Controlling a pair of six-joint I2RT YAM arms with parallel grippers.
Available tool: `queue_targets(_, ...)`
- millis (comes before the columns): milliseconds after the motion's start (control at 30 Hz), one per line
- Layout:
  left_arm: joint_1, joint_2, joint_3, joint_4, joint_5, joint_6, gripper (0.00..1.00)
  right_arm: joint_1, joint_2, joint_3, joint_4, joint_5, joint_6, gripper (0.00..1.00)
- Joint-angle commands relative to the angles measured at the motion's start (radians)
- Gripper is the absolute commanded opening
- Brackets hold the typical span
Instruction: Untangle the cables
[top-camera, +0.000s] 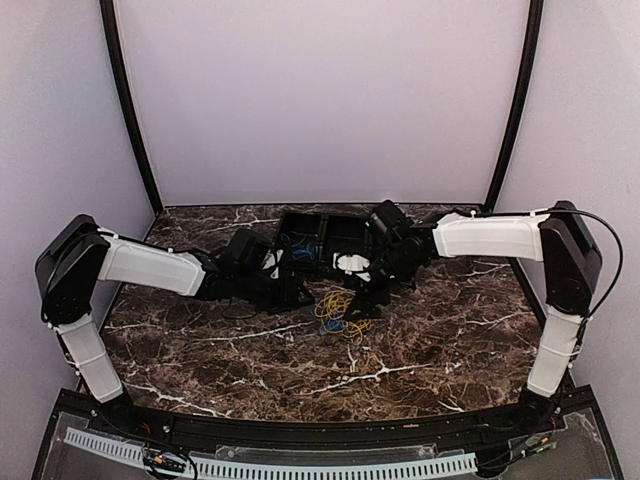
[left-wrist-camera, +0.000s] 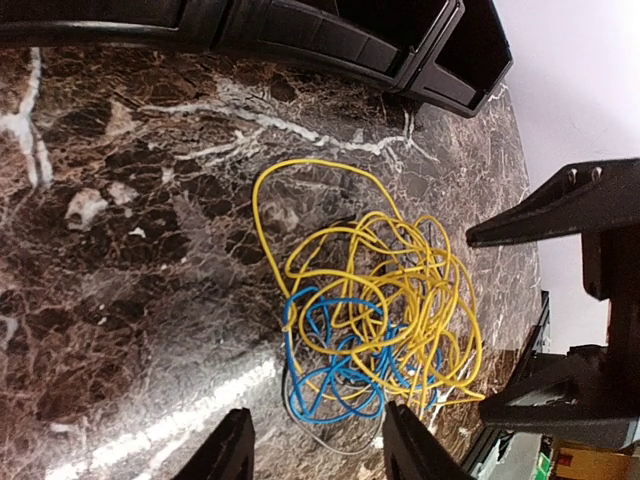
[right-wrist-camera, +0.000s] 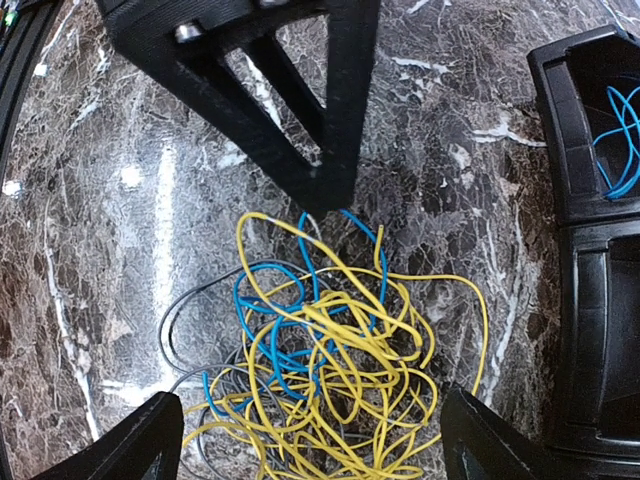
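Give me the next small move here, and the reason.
Probably lower the right claw a little and shut it on the yellow cable. Both it and the left claw are open and empty; the right one straddles the tangle, where yellow lies mostly above the blue cable and the grey cable.

Lab test booth, plain lilac walls (top-camera: 320, 100), marble-patterned table (top-camera: 450, 345)

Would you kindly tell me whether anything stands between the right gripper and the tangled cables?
Nothing visible does. The cables lie on the bare marble table directly ahead of the open right gripper. The left gripper, also open, is at the pile's far side, not in between.
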Motion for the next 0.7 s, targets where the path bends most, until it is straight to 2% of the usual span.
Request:
queue_targets(0,0.021,0.035,0.078,-0.033,0.087,0.008,0.42,0.025,0.017,-0.014,0.048,0.031,-0.006,0.91)
queue_targets(167,0.053,0.063,0.048,0.03,0.152,-0.006,0.32,0.03,0.032,-0.017,0.06,0.022,0.009,0.91)
queue_targets(667,0.057,0.118,0.039,0.098,0.261,-0.045,0.25,0.035,0.091,-0.003,0.084,0.029,0.042,0.88)
